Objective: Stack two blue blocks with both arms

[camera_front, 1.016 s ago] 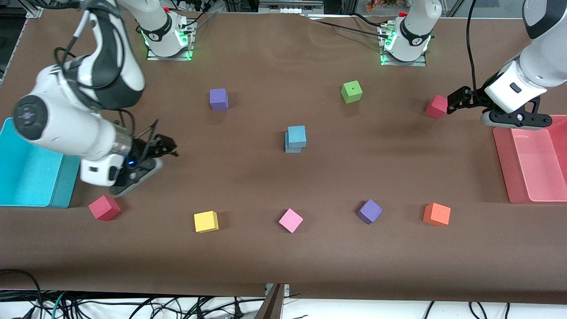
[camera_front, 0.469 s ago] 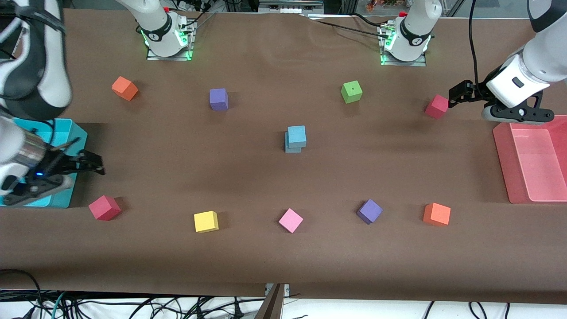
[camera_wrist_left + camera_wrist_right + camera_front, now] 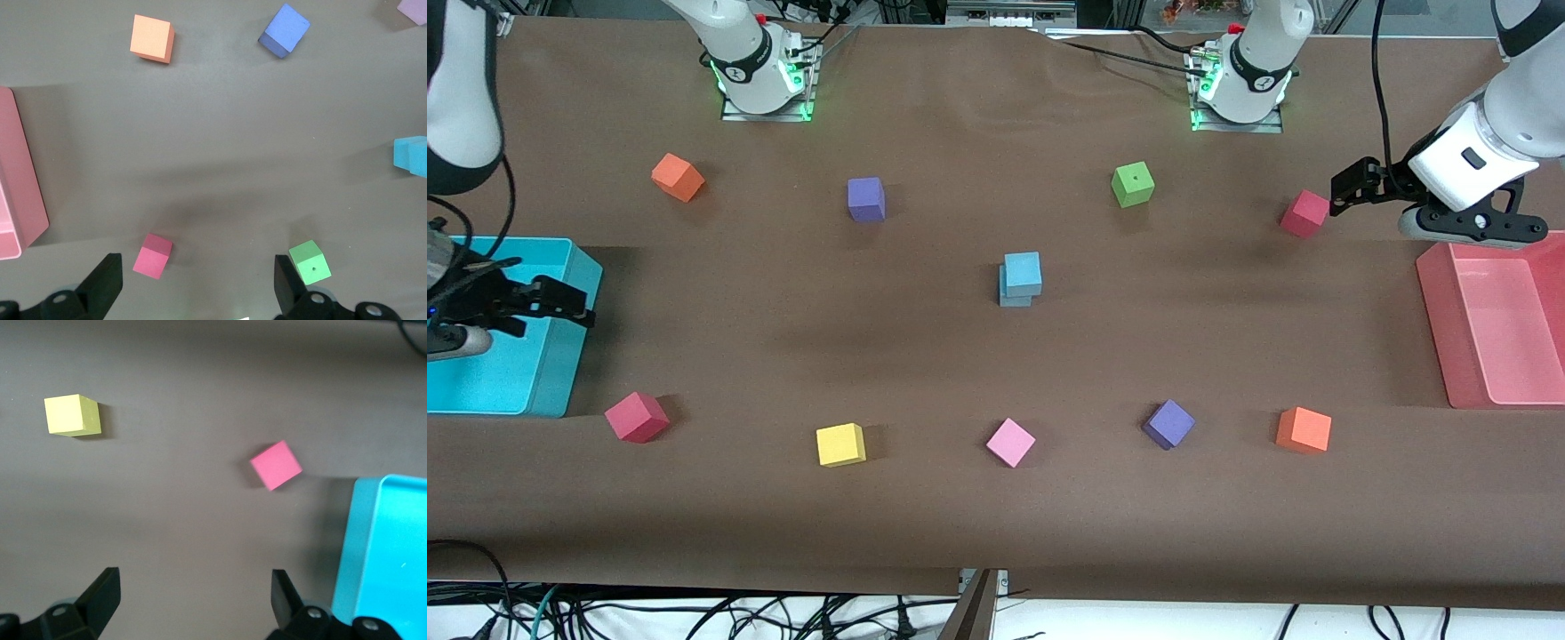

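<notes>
The two blue blocks stand stacked in the middle of the table, the upper block (image 3: 1023,273) sitting slightly askew on the lower block (image 3: 1013,299). The stack shows at the edge of the left wrist view (image 3: 411,155). My left gripper (image 3: 1344,191) is open and empty in the air beside a red cube (image 3: 1304,213), at the left arm's end; its own view shows it (image 3: 197,283) wide open. My right gripper (image 3: 569,302) is open and empty over the edge of the cyan bin (image 3: 498,382); its own view shows the bin's edge beside the fingers.
A pink bin (image 3: 1494,356) lies at the left arm's end. Loose cubes: orange (image 3: 678,177), purple (image 3: 866,198), green (image 3: 1133,184), red, red (image 3: 637,417), yellow (image 3: 840,444), pink (image 3: 1010,442), purple (image 3: 1168,423), orange (image 3: 1304,429).
My right arm has swung away from the table's middle to the cyan bin, uncovering an orange cube. My left gripper has barely moved. The stack has not moved.
</notes>
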